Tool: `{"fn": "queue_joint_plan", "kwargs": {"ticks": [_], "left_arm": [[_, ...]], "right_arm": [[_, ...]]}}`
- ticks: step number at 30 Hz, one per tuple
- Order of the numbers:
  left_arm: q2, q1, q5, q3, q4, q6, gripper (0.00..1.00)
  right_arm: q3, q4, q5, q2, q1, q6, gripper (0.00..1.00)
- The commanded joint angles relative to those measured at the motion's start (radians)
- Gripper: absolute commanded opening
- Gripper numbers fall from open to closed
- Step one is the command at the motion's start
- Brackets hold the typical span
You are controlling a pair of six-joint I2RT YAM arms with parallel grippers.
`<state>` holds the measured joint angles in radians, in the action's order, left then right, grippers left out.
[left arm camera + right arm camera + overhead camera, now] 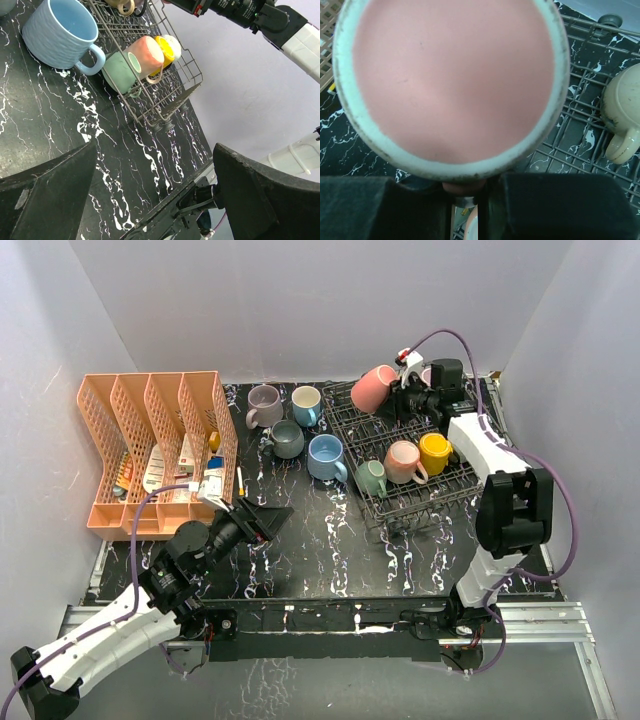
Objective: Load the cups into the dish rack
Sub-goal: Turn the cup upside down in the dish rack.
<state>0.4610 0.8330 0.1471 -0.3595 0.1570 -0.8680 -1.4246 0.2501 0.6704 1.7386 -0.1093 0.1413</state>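
Note:
My right gripper (400, 390) is shut on the handle of a pink cup (375, 388), which hangs tilted over the far left corner of the dish rack (420, 502). In the right wrist view the pink cup's base (452, 80) fills the frame above the shut gripper (470, 200). A green cup (372, 478), a second pink one (404, 461) and a yellow one (435, 452) lie in the rack. Mauve (263, 406), light blue (306, 405), grey (286, 439) and blue (326, 458) cups stand on the table. My left gripper (262, 522) is open and holds nothing.
An orange divided organiser (160, 450) stands at the left, beside the left arm. A cream cup (622, 115) lies on the rack wires (580, 145) to the right of the held cup. White walls close in the table on three sides.

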Motion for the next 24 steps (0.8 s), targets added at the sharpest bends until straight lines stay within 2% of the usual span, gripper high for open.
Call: {"fn": "queue_joint_plan", "kwargs": {"ticks": [1, 15, 24], "left_arm": [[-0.016, -0.004, 0.012, 0.002, -0.012, -0.005, 0.97], [-0.019, -0.004, 0.025, 0.001, -0.020, -0.015, 0.97], [-0.028, -0.003, 0.024, 0.010, 0.011, -0.035, 0.97]], "right_arm": [[-0.104, -0.100, -0.027, 0.001, 0.002, 0.022, 0.08], [-0.218, -0.107, -0.158, 0.161, -0.030, 0.025, 0.08], [-0.310, -0.122, -0.260, 0.290, -0.048, -0.049, 0.08]]}}
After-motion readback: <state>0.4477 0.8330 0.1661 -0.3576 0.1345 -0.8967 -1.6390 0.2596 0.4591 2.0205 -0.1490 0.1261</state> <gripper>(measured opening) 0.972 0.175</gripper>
